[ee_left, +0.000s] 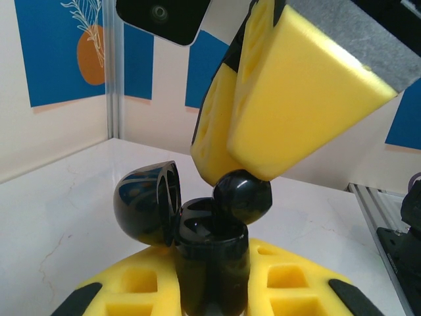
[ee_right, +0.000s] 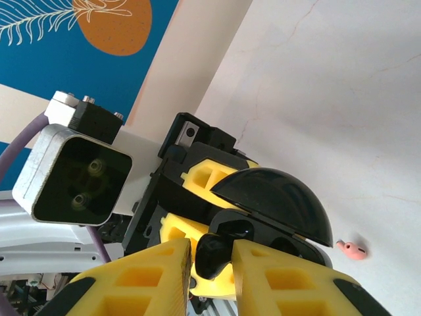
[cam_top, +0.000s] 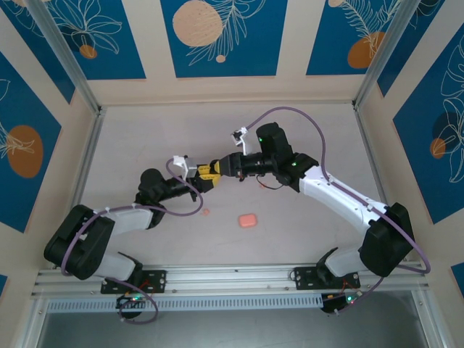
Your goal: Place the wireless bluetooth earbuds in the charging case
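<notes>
Pincers meet over open table point(cam_top: 304, 239): my left pincer point(cam_top: 197, 176) pinches the lid-up black charging case point(ee_left: 210, 263), my right pincer point(ee_right: 212, 253) a black earbud point(ee_left: 242, 195) at its rim; pink case point(cam_top: 248, 220) and pink earbud point(cam_top: 206, 212) lie apart nearby.

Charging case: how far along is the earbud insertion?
Done: the black case, lid open, is clamped in the left gripper. In hand: the right gripper holds a black earbud at the case's mouth, not seated. Left: seat it and release; whether a second bud is already inside cannot be told. A pink case and a loose pink earbud lie on the table.
</notes>
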You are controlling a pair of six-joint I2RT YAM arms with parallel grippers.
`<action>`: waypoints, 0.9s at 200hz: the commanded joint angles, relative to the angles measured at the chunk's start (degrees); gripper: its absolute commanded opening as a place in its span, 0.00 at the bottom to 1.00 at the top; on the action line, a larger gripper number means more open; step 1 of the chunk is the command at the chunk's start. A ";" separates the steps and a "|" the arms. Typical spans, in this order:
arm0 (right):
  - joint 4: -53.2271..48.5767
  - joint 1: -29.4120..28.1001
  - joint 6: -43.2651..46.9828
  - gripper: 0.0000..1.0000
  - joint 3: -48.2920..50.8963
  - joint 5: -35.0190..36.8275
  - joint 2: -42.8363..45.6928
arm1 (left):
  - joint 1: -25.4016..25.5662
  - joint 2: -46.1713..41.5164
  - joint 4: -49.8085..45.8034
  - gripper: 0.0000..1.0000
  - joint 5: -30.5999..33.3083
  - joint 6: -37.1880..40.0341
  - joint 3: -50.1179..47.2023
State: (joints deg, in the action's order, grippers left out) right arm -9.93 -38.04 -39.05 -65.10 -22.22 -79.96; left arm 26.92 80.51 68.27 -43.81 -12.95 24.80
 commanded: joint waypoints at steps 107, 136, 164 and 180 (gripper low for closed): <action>0.76 -1.07 -0.24 0.31 -0.47 2.77 1.08 | 0.86 -1.50 1.69 0.02 -2.06 1.47 0.47; -0.64 -0.94 0.50 0.31 -0.38 4.00 2.13 | 0.86 -1.23 2.91 0.02 -2.33 0.72 0.43; -1.49 -0.72 1.20 0.31 -0.16 4.55 3.19 | 0.90 -0.48 5.00 0.02 -2.76 -0.60 0.29; -1.58 -0.56 1.67 0.31 0.06 4.64 3.96 | 0.86 -0.10 5.94 0.02 -2.86 -1.19 0.34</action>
State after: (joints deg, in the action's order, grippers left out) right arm -10.26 -38.65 -38.96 -65.12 -18.44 -78.54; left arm 26.96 80.40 69.36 -44.73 -13.19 24.80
